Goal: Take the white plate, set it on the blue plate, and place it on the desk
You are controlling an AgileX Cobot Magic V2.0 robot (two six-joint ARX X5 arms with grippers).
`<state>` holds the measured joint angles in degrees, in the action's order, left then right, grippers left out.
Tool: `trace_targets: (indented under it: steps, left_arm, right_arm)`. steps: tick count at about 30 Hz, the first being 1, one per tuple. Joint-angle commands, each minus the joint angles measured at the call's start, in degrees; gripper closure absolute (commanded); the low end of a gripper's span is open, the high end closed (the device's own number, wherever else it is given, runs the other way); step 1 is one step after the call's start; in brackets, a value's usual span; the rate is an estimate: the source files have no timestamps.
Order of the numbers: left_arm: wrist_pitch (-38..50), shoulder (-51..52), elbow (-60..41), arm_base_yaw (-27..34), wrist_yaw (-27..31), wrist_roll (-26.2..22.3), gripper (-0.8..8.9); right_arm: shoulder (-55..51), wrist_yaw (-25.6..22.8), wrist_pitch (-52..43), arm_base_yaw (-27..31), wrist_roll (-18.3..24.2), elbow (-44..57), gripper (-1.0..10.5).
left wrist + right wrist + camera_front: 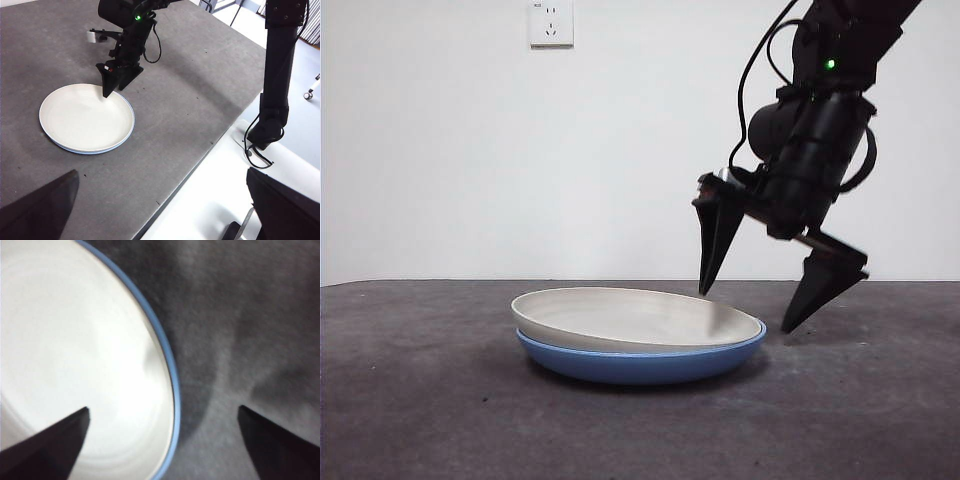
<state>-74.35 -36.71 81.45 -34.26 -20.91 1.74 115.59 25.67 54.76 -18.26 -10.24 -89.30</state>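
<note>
The white plate point(640, 318) lies nested in the blue plate point(630, 365) on the desk point(420, 420). Only the blue rim point(90, 151) shows around the white plate point(85, 117). My right gripper point(747, 310) hangs open just above the stack's right edge, one jaw over the white plate and the other outside over the desk. The right wrist view shows the white plate point(75, 350), the blue rim point(170, 365) and the right gripper point(163, 408) straddling the rim, holding nothing. My left gripper point(161, 171) is open and empty, high up and far from the plates.
A wall socket point(550, 22) sits on the white wall behind. In the left wrist view the desk edge point(200, 160) runs diagonally, with a black arm post point(277, 75) beyond it.
</note>
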Motion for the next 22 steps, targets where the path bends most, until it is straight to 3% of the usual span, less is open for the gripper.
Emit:
trace_targets:
  steps: [1, 6, 18, 22]
  left_arm:
    - [0.63, -0.33, 0.63, -0.22, 0.09, -1.09, 2.21]
    - [0.57, -0.33, 0.66, -0.22, 0.09, -1.09, 2.21]
    - [0.66, -0.33, 0.63, -0.22, 0.09, -1.05, 2.21]
    - [0.63, -0.33, 0.63, -0.22, 0.09, -1.01, 2.21]
  right_arm:
    - [-1.79, -2.67, 4.09, 0.15, 2.1, -4.59, 3.6]
    - [-8.63, -8.17, 10.14, -0.09, 3.19, -8.7, 3.3]
    - [-31.52, -19.96, 22.6, -4.96, 3.65, -8.0, 3.3]
    - [-40.13, -21.27, 24.41, -8.13, 3.63, -3.91, 3.3]
